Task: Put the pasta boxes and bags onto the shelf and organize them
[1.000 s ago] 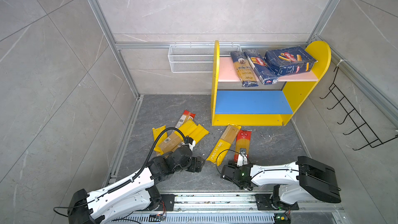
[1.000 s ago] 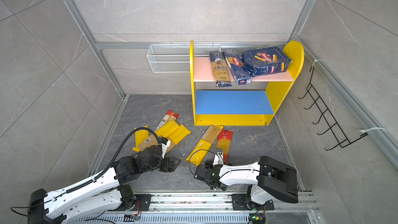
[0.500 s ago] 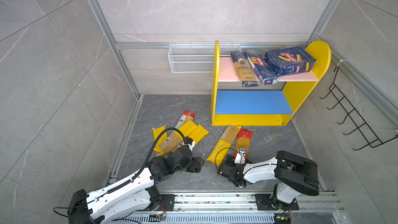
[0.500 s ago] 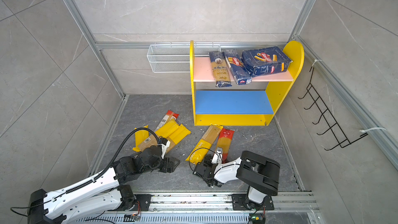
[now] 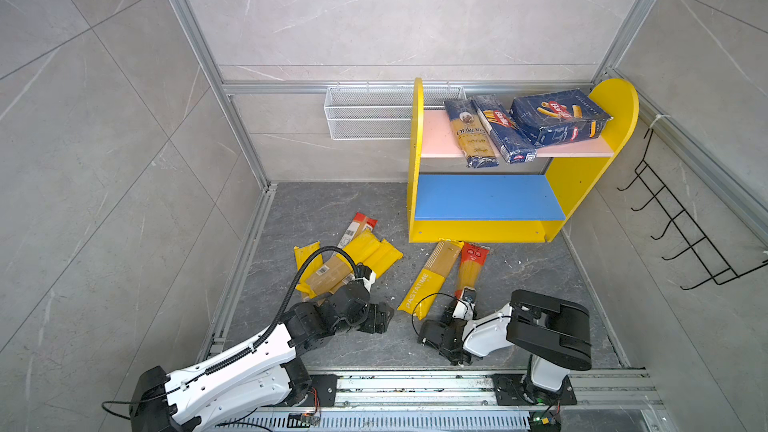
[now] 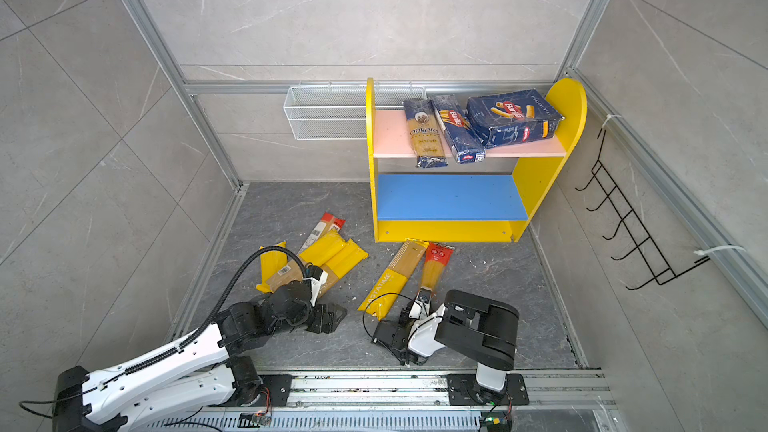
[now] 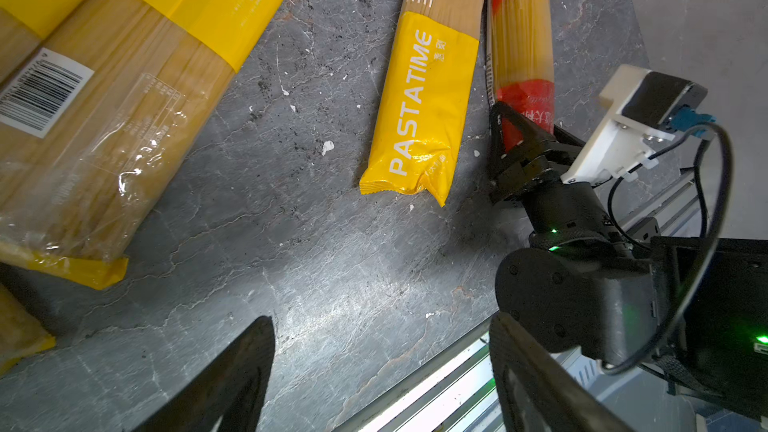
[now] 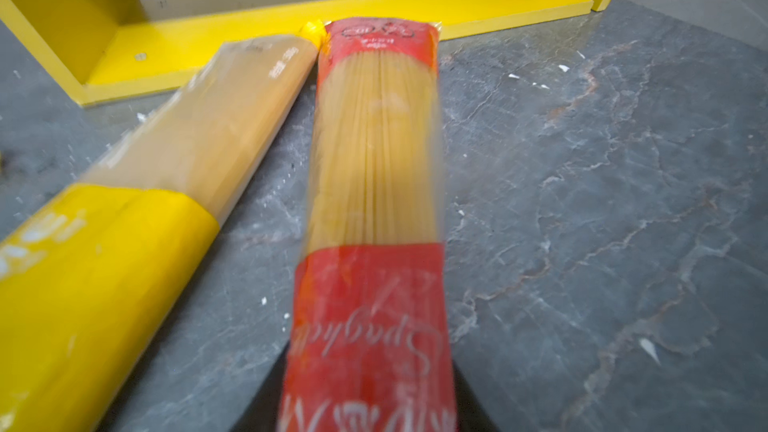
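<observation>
My right gripper [image 5: 458, 306] is shut on the near red end of a red-ended clear spaghetti bag [image 8: 374, 160] that lies on the floor [image 5: 471, 268] and points at the shelf [image 5: 582, 184]. A yellow PASTATIME bag [image 5: 432, 276] lies just left of it. My left gripper [image 7: 382, 367] hangs open over bare floor, beside a pile of yellow bags [image 5: 353, 259] and another red-ended bag [image 5: 359, 228]. On the pink upper board lie the wide pasta box [image 5: 557, 118], the narrow box [image 5: 500, 128] and the dark blue ankara bag [image 5: 471, 135]. The blue lower board holds nothing.
A white wire basket [image 5: 370, 112] hangs on the back wall left of the shelf. A black hook rack [image 5: 681, 234] is on the right wall. The arms' metal rail [image 5: 415, 384] runs along the front. Pasta crumbs dot the grey floor.
My right gripper has closed on the near end of the red-ended bag, and that arm's elbow has swung left. The left arm has not moved.
</observation>
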`<state>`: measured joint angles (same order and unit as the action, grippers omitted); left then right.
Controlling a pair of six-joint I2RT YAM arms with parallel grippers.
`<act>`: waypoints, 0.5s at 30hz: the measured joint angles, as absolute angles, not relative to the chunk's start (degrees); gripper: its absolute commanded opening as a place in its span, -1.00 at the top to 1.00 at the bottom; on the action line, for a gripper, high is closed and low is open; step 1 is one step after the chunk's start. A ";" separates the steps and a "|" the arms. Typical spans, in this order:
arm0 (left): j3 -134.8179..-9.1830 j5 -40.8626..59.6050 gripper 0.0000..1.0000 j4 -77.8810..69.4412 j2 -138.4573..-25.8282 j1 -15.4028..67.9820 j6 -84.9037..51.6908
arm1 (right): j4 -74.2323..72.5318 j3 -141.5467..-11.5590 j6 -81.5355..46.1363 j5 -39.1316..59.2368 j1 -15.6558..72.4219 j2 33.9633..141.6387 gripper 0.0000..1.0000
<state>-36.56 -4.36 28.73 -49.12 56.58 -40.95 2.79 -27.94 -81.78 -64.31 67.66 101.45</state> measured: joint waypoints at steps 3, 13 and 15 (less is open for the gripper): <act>-36.56 -4.40 -0.66 28.93 -47.97 56.58 -40.95 | -0.49 -24.95 -81.14 -62.57 67.44 96.42 0.70; -36.56 -4.89 -0.65 31.33 -44.45 56.58 -40.97 | 9.15 -20.12 -75.18 -49.93 67.81 74.91 0.73; -36.56 -5.28 -0.66 31.68 -44.01 56.58 -40.97 | 13.02 -20.25 -74.35 -48.47 68.53 71.13 0.73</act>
<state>-36.56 -5.28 31.68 -44.01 56.58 -40.97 13.02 -20.25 -74.35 -48.47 68.53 71.13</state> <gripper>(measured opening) 0.829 0.291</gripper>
